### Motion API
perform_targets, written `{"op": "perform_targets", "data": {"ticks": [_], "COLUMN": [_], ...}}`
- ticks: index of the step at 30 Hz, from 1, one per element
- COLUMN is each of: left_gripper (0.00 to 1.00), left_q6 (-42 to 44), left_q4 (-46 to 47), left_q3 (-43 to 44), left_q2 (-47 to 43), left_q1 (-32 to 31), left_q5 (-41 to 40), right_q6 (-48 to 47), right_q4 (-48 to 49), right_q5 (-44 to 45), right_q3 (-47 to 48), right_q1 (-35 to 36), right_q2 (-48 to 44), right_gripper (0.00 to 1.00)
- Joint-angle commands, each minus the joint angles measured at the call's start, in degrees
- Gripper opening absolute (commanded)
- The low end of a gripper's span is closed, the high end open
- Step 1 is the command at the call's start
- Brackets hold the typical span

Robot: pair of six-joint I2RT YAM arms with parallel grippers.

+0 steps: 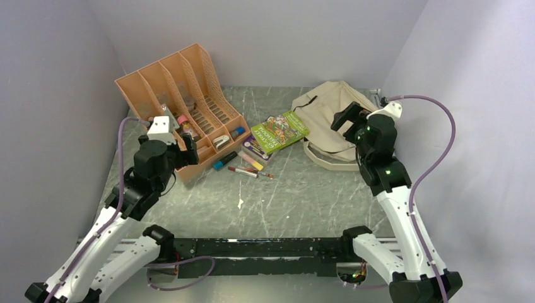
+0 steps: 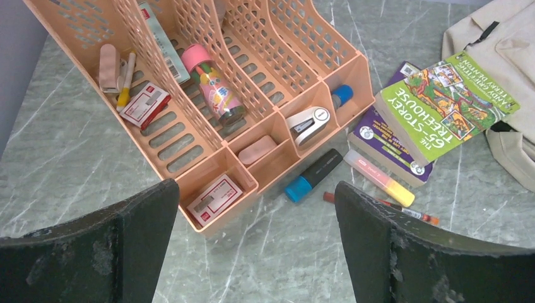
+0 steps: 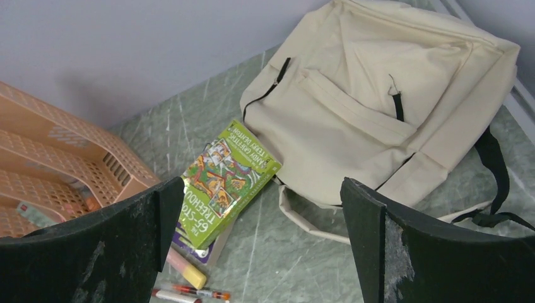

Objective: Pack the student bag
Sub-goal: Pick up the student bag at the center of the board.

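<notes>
Top external: the student bag [image 1: 328, 117] is seen lying flat at two o'clock on the surface [image 1: 296, 196], its zips apparently closed. A green book [image 1: 281, 131] lies at its nine o'clock, and an orange organizer [image 1: 183, 95] at ten o'clock.

Left wrist: the left claw [image 2: 255, 184] is held apart, empty, above the organizer's front and a blue marker [image 2: 313, 175].

Right wrist: the right claw [image 3: 262, 180] is spread wide, empty, over bag and book.

Packing is judged not yet started. An opened zip is called for next.
</notes>
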Motion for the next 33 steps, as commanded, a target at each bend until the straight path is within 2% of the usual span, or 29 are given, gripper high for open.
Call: {"op": "perform_targets", "data": {"ticks": [1,6,14,20,24,33], "left_gripper": [0.97,0.97,0.97,0.97,0.97,0.97], "left_q6": [2.34,3.12,2.93,1.67,0.51,0.91], "left_q4": [5.7,6.81,5.8,1.25,-0.74,-0.07], "left_q3": [-1.97,-2.14,-2.39,-0.93,0.52,0.5], "left_q2": [-0.79,-0.3,-0.88,2.42,5.76,6.08], "left_q1": [-0.58,-0.38,-0.36,-0.38,-0.37,-0.38], "left_q5": [0.04,2.31,-0.77,-5.98,-6.66,-4.59], "right_q6": [1.76,5.96,16.23,26.81,32.14,31.24], "right_q4": [0.44,0.1,-0.65,-7.38,-11.45,-4.47], "right_q5": [2.25,2.5,0.81,7.61,10.08,8.27], "right_q3": [-0.56,-1.5,-4.36,-4.47,-4.33,-6.26], "right_q1": [-0.65,-0.7,-0.76,-0.81,-1.02,-2.4], "right_q2": [1.4,2.73,5.66,11.53,15.69,24.99], "right_gripper": [1.0,1.0,1.0,1.0,1.0,1.0]}}
